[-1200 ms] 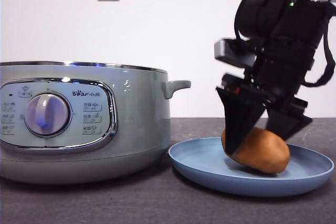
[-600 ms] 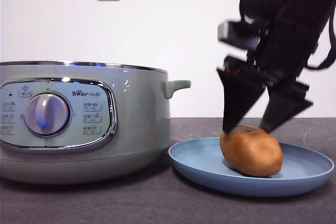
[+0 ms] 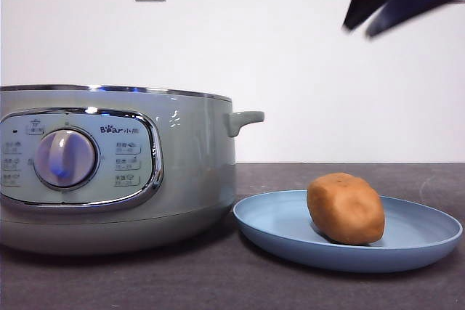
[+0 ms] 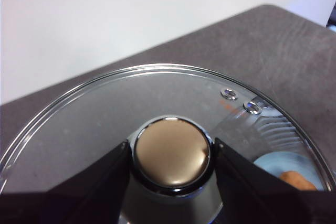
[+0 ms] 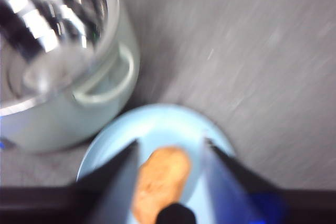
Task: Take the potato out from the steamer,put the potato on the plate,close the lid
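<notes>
Since the earlier frame, right tool [image 3: 361, 30] has risen, jaws partly open, empty. Potato [image 3: 346, 208] rests on plate [image 3: 425, 234] beside steamer [image 3: 189, 172]. Left tool [image 4: 170, 156] apparently clamps lid [image 4: 94, 119] knob.

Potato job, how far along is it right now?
Done: the potato lies on the plate, and the right gripper is open high above it. In hand: the left gripper grips the lid by its knob. Left: closing the steamer.
</notes>
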{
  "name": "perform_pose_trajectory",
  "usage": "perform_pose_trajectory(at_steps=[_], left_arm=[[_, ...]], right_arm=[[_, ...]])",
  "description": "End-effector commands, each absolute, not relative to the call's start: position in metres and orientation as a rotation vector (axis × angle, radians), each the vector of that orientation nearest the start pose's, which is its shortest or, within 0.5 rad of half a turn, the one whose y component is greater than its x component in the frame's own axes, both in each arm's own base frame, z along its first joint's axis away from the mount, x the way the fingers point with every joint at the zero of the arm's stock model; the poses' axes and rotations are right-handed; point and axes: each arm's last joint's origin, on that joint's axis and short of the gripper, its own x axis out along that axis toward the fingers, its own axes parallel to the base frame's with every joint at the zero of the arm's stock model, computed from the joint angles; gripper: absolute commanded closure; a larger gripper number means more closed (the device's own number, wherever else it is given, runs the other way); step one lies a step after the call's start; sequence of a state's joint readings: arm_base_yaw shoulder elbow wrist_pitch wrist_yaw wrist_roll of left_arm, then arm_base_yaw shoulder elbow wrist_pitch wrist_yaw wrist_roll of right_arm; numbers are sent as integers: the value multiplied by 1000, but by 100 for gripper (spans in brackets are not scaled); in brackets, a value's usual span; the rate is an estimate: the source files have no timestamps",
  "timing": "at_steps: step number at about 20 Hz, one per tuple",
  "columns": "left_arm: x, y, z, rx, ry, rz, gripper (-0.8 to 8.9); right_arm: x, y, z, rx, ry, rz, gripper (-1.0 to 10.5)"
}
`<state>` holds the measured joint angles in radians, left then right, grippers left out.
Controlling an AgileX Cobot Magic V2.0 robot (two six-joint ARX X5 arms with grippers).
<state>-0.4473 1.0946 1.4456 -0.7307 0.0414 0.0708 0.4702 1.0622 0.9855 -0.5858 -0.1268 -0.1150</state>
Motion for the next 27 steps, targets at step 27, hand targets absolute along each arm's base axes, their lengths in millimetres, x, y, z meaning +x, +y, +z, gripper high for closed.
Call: perform_pose_trajectory(at_steps=[27], left_arm=[[226,-120,285,162,760,-502,822]], right_arm=[[140,71,355,-188,418,543,958]])
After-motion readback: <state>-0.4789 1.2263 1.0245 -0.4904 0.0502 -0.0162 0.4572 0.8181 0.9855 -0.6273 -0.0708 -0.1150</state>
